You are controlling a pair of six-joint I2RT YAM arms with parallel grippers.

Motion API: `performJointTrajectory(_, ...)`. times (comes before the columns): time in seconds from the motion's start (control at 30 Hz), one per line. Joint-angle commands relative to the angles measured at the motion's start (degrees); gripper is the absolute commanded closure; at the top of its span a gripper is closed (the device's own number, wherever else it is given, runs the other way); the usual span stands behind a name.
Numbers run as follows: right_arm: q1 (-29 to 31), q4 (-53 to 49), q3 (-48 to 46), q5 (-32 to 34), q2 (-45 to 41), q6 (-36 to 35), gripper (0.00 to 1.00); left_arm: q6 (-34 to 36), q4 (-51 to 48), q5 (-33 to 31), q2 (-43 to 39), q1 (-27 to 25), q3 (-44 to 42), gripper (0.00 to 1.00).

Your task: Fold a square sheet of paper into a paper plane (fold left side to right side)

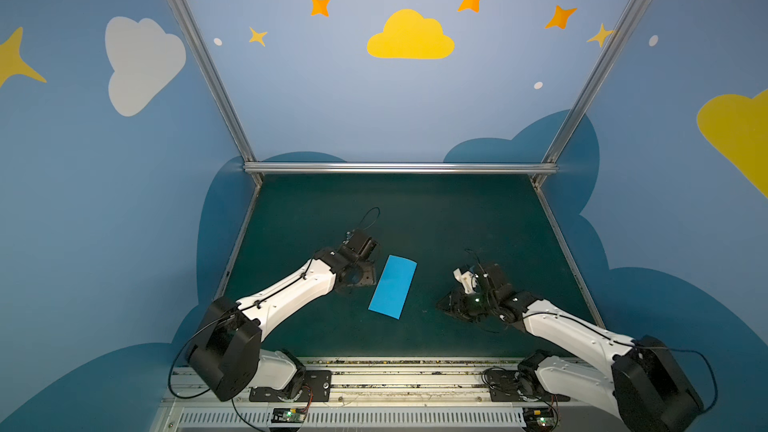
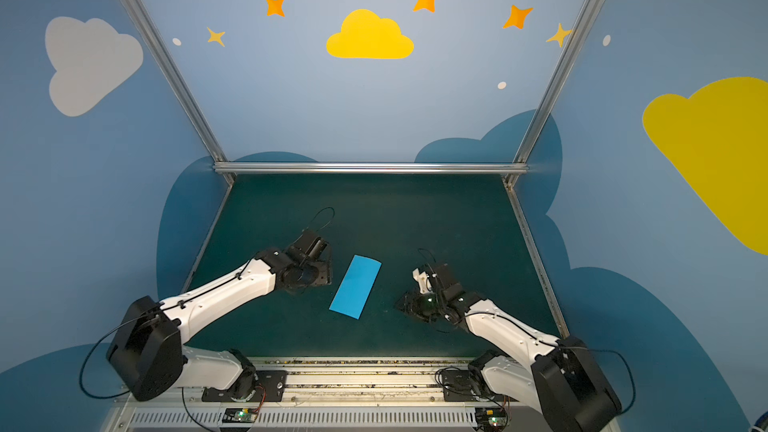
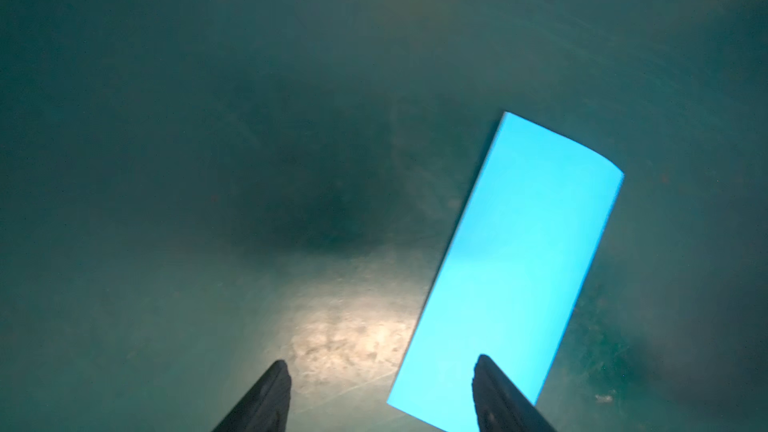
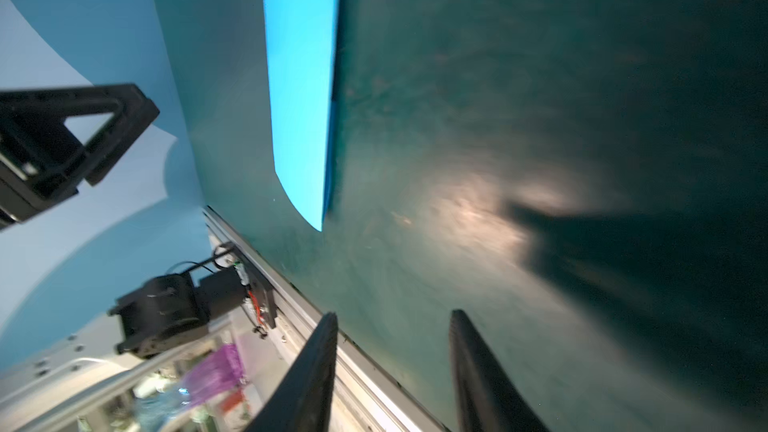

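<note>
The paper point(image 1: 392, 286) lies near the middle of the worktop point(image 1: 436, 218), already halved into a narrow strip. In both top views its long axis runs from about 7 o'clock to 1 o'clock. Seen from the right wrist, a thin darker sliver of a second layer peeks out along the long edge point(image 4: 330, 76) facing that arm. That suggests the loose edges lie on the 4 o'clock side and the crease on the 10 o'clock side. The far short end looks slightly bowed.

Your left pincer point(image 3: 381, 361) hangs at the strip's 10 o'clock, just beside the creased edge. Its jaws stand apart with nothing between them. One fingertip point(image 3: 486, 371) overlaps the strip's near corner in the wrist view; you cannot tell whether it touches.

Your right pincer point(image 4: 393, 313) sits at about 4 o'clock, well apart from the strip, jaws also spread and empty over bare worktop.

The left arm is the nearer one. Any next grasp probably has to come in across the strip's width, square to that 7-to-1 axis, or the thin paper may skid.
</note>
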Motion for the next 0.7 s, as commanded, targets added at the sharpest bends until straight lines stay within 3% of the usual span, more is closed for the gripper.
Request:
performJointTrajectory(0.0, 7.54, 3.04, 6.56, 6.61, 5.08, 2.37, 0.51, -0.61, 4.54, 3.51, -3.73, 2.98, -2.37, 0.27)
performJointTrajectory(0.13, 17.25, 4.2, 14.75, 9.79, 14.96, 3.36, 0.43, -0.13, 4.71, 4.81, -5.28, 6.1, -3.37, 0.25)
performJointTrajectory(0.33, 26.68, 6.66, 23.85, 10.83, 27.87, 5.64, 0.38, 0.65, 4.45, 6.7, -5.91, 9.18, -3.74, 0.23)
performJointTrajectory(0.5, 29.38, 9.01, 25.71, 11.64, 33.98, 7.58, 0.37, 1.0, 4.19, 7.52, -6.13, 10.45, -3.57, 0.22)
performJointTrajectory(0.67, 28.4, 9.22, 24.24, 14.24, 35.03, 7.92, 0.37, 1.31, 4.35, 8.29, -6.14, 10.71, -3.58, 0.22)
